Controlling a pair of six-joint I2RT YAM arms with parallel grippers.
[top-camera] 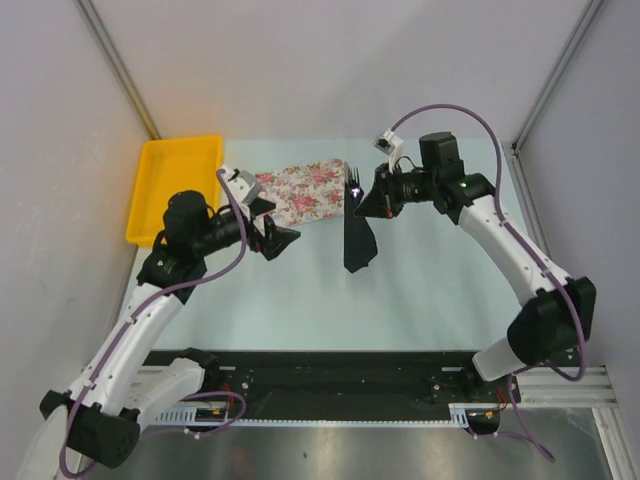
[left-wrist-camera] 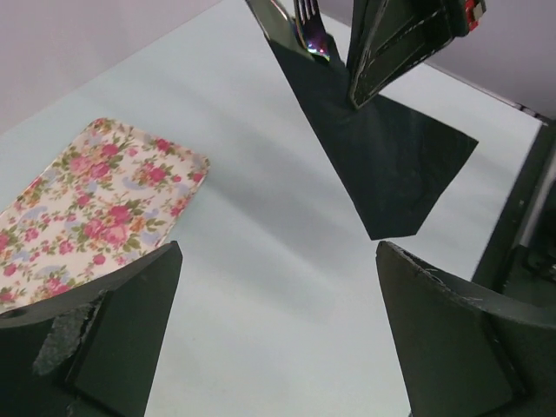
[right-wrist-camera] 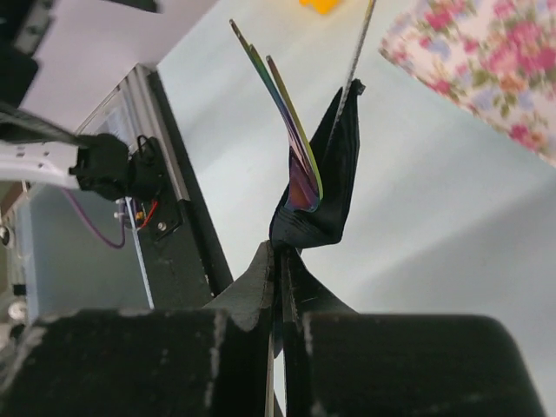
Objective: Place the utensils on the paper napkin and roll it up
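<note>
The black paper napkin (top-camera: 358,243) hangs in the air above mid-table, just right of the floral tray. Its far end is folded around the silvery utensils (top-camera: 352,185). My right gripper (top-camera: 362,203) is shut on that folded napkin edge. In the right wrist view its jaws (right-wrist-camera: 280,252) pinch the napkin (right-wrist-camera: 334,174), with the iridescent utensils (right-wrist-camera: 291,139) standing up inside the fold. In the left wrist view the fork (left-wrist-camera: 311,30) shows at the napkin's (left-wrist-camera: 391,165) far end. My left gripper (top-camera: 285,238) is open and empty above bare table (left-wrist-camera: 278,330), left of the napkin.
The pink-flowered tray (top-camera: 300,190) lies between the two grippers and also shows in the left wrist view (left-wrist-camera: 87,208). A yellow bin (top-camera: 175,185) stands at the far left. A black rail (top-camera: 350,370) runs along the near edge. Grey walls enclose the table.
</note>
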